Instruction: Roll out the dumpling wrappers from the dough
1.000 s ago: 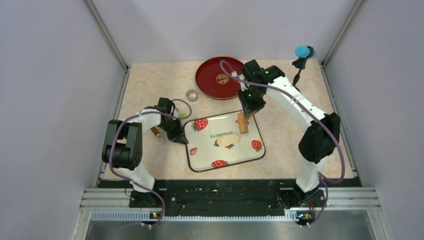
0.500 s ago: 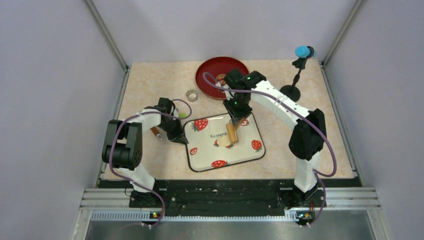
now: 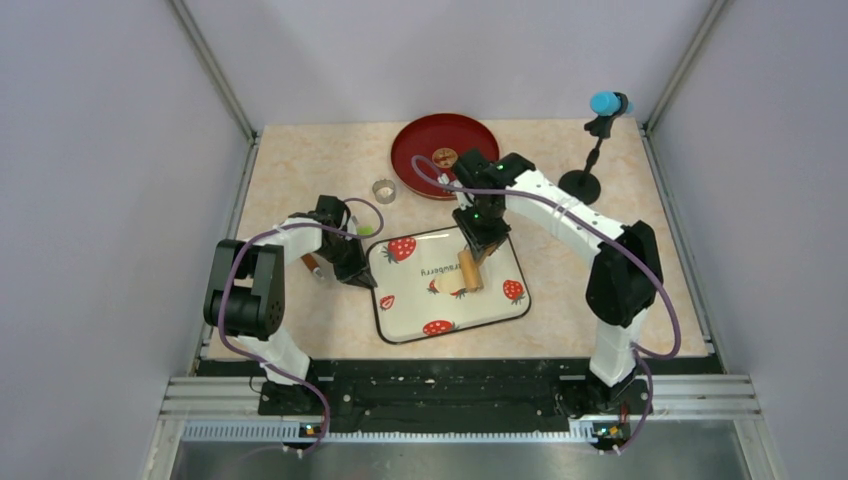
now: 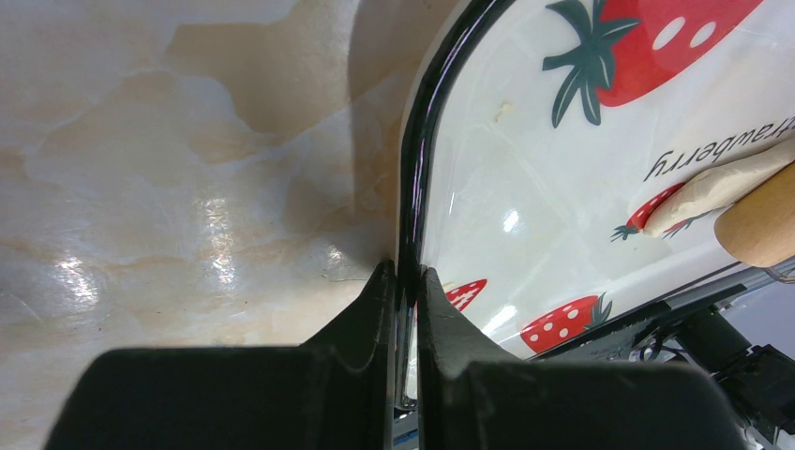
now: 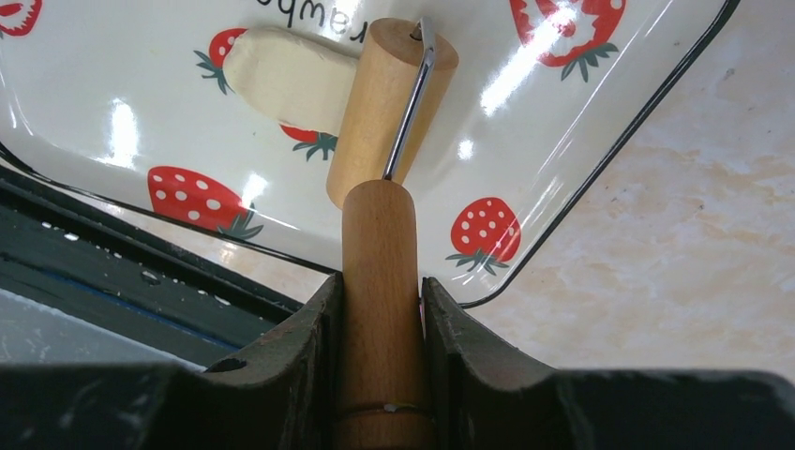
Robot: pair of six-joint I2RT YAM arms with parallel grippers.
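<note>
one tray (image 3: 408,303), white with strawberry prints and a dark rim, lies on the marbled table (image 3: 300,170) between the two arms. one dough (image 5: 286,75), a pale cream flattened lump, sits on the tray near its middle, partly over a printed strawberry. one roller (image 5: 384,103), tan wood with a wire yoke, has its drum resting on the tray against one end of the dough and overlapping it. right gripper (image 5: 380,286): jaws clamped on the roller's wooden handle, one finger on each side, arm reaching in from the far right. left gripper (image 4: 405,277): jaws nearly together, pinching the tray's dark rim at its left edge, one finger on the table side and one on the tray side. one red plate (image 3: 440,140) at the far edge of the table, behind the tray. one metal ring (image 3: 383,189) just left of the plate. one black stand (image 3: 590,150) with a blue top at the far right corner.
</note>
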